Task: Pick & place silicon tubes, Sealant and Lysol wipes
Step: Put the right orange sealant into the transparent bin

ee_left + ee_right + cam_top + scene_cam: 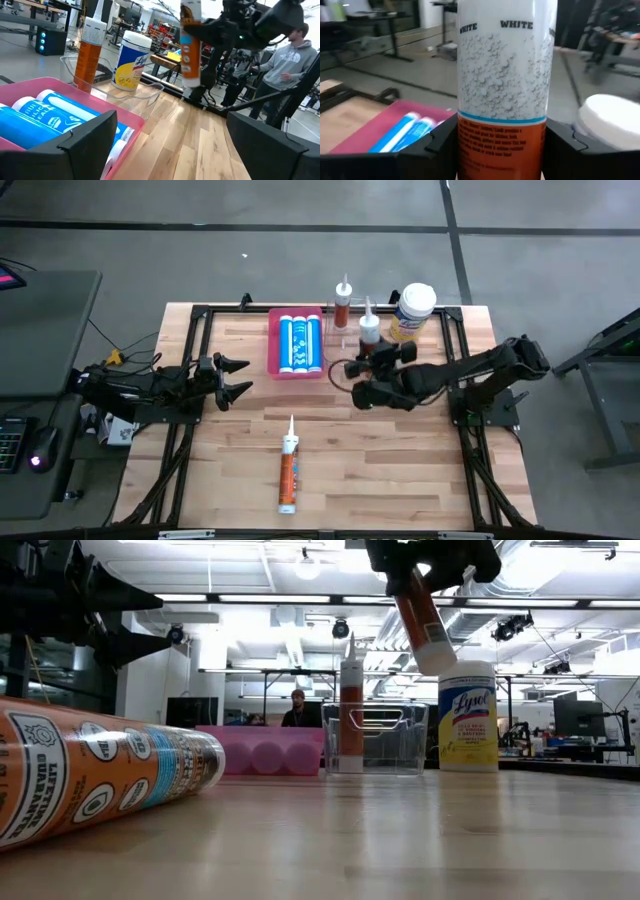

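My right gripper [372, 352] clamps a sealant cartridge [369, 326] above the clear container [375, 738]. My left gripper [236, 377] waits, fingers spread.

Orange caulk cartridges: three — one lying on the bench [288, 476], one upright in the clear container [343, 304], one lifted [369, 327]
Blue tubes in pink tray: three [298, 343]
Pink trays: one [275, 350]
Clear containers: one [375, 740]
Lysol wipes canisters: one [413, 311]
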`<state>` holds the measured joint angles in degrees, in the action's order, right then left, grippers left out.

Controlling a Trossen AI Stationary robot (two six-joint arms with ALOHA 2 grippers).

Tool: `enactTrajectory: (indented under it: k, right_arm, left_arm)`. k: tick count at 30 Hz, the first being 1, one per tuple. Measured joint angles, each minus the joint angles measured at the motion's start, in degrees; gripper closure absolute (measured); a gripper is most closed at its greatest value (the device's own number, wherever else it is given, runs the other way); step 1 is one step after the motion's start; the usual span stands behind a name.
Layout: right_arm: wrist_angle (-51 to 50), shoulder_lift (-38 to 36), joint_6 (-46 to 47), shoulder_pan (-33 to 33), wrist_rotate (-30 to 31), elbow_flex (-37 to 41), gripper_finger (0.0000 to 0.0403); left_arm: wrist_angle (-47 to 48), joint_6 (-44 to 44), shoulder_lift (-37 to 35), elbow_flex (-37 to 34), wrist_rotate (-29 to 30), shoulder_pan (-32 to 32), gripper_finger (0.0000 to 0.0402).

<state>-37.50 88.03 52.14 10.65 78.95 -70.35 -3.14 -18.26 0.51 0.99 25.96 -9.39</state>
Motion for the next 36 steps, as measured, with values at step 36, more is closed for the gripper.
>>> enactTrajectory:
  k: [36]
  right_arm:
    - [47.2,-0.4,-43.3,-18.9,-19.4,11.5,0.0204]
  left_arm:
    - [0.0,0.0,0.0,0.0,0.0,0.0,0.0032]
